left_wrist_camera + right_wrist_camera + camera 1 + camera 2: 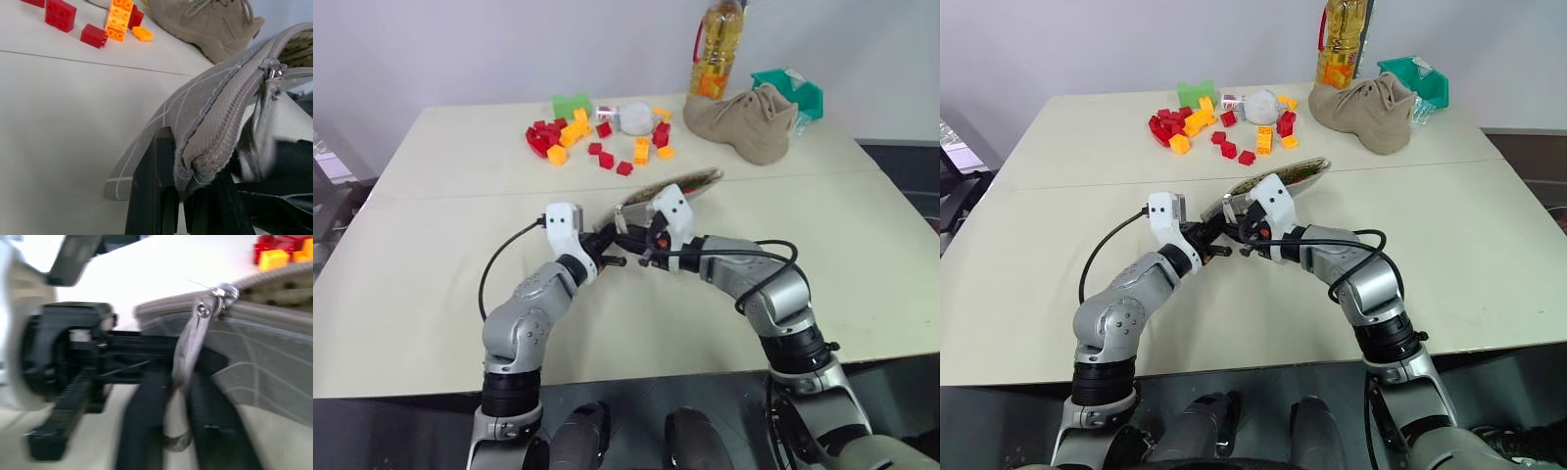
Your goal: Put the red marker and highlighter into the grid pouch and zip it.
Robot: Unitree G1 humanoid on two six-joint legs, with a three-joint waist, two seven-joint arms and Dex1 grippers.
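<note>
The grid pouch (215,122) hides its contents, and the right tool (178,431) is blurred in its wrist view.

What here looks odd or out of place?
A tan shoe sits on the table beside scattered toy blocks and an oil bottle. The pouch is held off the table, only partly zipped, its far end gaping.

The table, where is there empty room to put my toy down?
The table is bare left of the left gripper and right of the right gripper, which hold the grid pouch. It's crowded at the back: toy blocks, shoe, bottle.
</note>
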